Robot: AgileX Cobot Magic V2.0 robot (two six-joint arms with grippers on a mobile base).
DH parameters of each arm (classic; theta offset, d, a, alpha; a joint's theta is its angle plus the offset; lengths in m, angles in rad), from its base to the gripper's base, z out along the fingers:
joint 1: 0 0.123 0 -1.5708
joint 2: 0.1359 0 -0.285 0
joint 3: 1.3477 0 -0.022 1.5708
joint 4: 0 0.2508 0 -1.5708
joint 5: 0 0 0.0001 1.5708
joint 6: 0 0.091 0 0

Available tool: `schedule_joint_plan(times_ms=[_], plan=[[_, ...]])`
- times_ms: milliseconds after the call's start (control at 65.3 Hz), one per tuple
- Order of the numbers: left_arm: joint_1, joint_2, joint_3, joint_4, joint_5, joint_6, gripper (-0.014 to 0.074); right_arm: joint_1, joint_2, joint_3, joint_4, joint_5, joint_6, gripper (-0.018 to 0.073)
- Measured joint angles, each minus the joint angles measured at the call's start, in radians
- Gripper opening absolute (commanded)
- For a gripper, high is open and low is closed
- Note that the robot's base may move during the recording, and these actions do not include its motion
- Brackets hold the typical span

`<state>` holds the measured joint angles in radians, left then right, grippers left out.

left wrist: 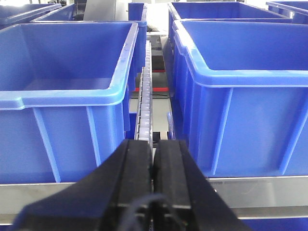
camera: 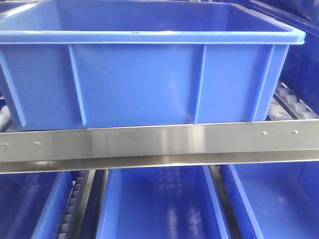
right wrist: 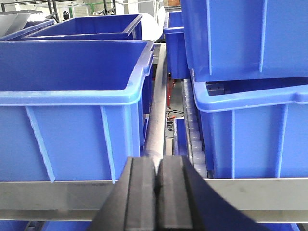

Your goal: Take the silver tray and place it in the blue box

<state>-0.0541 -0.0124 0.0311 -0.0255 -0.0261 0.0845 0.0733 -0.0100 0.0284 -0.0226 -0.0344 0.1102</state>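
One ribbed, thick-rimmed plastic blue box [camera: 139, 84] on steel rail [camera: 159, 142].

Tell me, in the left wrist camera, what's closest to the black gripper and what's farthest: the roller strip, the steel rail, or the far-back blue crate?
From the left gripper:
1. Steel rail, right beside it, running across.
2. Roller strip, straight ahead between crates.
3. Far-back blue crate, top centre.

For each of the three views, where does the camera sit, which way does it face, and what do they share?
Front view: level with the rack, facing the blue box side-on above a steel rail; no robot parts show.
Left wrist: behind the shut left gripper, looking along the roller track between two boxes.
Right wrist: behind the shut right gripper, facing a gap between boxes.
Shared: blue boxes, steel rail; no silver tray anywhere.
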Motion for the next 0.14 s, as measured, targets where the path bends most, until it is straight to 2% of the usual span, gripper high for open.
schedule_joint_plan(times_ms=[138], plan=[[0.0,0.0,0.0,0.0,0.0,0.0,-0.0006,0.0,0.0,0.0,0.0,0.0,0.0,0.0057]])
